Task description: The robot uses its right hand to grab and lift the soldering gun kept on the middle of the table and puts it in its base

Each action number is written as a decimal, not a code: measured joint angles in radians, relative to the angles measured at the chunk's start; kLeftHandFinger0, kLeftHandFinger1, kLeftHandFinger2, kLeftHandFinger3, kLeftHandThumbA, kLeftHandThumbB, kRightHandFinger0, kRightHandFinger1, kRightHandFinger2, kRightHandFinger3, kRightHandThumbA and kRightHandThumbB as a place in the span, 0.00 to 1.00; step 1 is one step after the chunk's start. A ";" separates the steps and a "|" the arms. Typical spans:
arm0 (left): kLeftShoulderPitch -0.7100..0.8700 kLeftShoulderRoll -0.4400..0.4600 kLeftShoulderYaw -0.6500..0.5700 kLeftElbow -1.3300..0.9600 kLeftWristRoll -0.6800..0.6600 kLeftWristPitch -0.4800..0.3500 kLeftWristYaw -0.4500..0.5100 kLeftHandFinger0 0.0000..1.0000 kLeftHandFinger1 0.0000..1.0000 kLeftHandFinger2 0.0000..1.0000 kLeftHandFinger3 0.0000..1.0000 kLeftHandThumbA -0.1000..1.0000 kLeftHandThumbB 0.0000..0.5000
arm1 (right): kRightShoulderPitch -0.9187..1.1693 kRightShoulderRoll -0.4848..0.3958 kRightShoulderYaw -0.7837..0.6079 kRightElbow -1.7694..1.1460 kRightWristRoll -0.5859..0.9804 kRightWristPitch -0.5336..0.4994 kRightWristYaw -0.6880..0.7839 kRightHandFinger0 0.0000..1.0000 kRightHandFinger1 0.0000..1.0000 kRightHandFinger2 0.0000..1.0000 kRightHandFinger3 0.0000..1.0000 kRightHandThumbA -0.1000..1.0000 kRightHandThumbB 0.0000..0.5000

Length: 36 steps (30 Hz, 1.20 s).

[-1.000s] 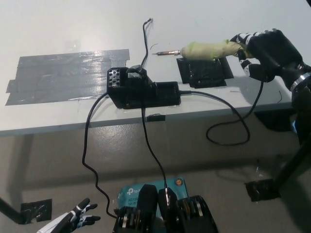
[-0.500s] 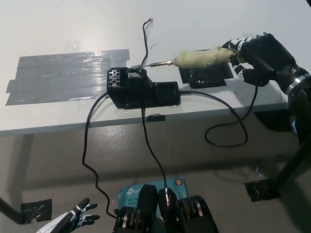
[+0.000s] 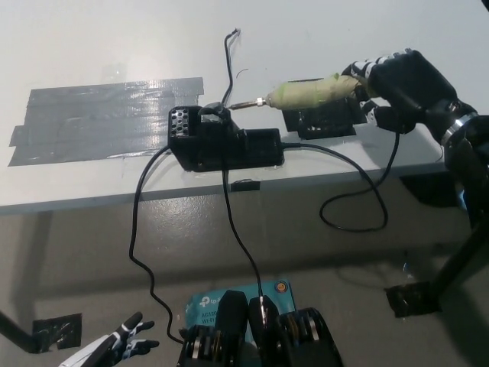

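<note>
The black right hand point(image 3: 405, 84) is closed around the rear of the soldering gun point(image 3: 306, 93), holding it well above the worktop point(image 3: 321, 30) with the metal tip pointing toward nine o'clock, close to the black base point(image 3: 225, 141). The gun looks light and rigid; its yellow-green wrapped handle is the safe grip, away from the thin tip. Its trailing cable point(image 3: 359, 191) droops over the worktop edge and may tug. The white left hand point(image 3: 122, 342) rests at seven o'clock, fingers spread and empty.

White table point(image 3: 92, 46): grey tape patch point(image 3: 99, 118), black base point(image 3: 225, 141), black pad point(image 3: 321, 121).
</note>
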 measured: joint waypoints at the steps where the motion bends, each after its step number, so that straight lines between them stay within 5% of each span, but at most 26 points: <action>1: 0.000 0.000 -0.001 0.000 0.000 0.000 0.000 1.00 0.98 0.89 1.00 1.00 1.00 | -0.002 0.000 0.000 0.000 -0.002 0.002 0.001 0.00 0.13 0.51 0.40 0.00 0.13; 11: -0.008 0.000 -0.011 0.000 0.003 0.000 0.000 1.00 0.95 0.85 1.00 1.00 0.96 | -0.009 0.000 0.006 -0.002 -0.022 0.002 0.009 0.00 0.08 0.45 0.30 0.00 0.25; 15: -0.009 0.000 -0.012 0.000 0.004 0.000 0.000 1.00 0.96 0.86 1.00 1.00 1.00 | -0.009 0.001 0.007 -0.002 -0.031 0.001 0.009 0.00 0.09 0.45 0.34 0.00 0.09; 21: -0.013 0.000 -0.019 0.000 0.005 0.000 0.000 1.00 0.98 0.86 1.00 1.00 1.00 | -0.015 0.007 0.011 0.001 -0.040 -0.003 0.008 0.00 0.05 0.40 0.25 0.00 0.17; 24: -0.015 0.000 -0.022 0.000 0.005 0.000 0.000 1.00 1.00 0.88 1.00 1.00 1.00 | -0.020 0.009 0.017 0.005 -0.043 -0.003 0.008 0.00 0.07 0.42 0.28 0.00 0.13; 28: -0.017 0.000 -0.024 0.000 0.003 0.000 0.000 1.00 0.98 0.87 1.00 1.00 1.00 | -0.023 0.011 0.027 0.007 -0.047 -0.004 0.008 0.00 0.00 0.29 0.06 0.00 0.04; 31: -0.023 0.001 -0.027 0.000 0.003 0.000 0.000 1.00 0.99 0.87 1.00 1.00 1.00 | -0.023 0.013 0.032 0.006 -0.053 -0.003 0.008 0.00 0.00 0.29 0.06 0.00 0.12; 36: -0.036 0.001 -0.030 0.000 0.004 0.000 0.000 1.00 0.97 0.86 1.00 1.00 1.00 | -0.023 0.019 0.039 0.010 -0.068 -0.003 0.008 0.00 0.00 0.34 0.11 0.00 0.01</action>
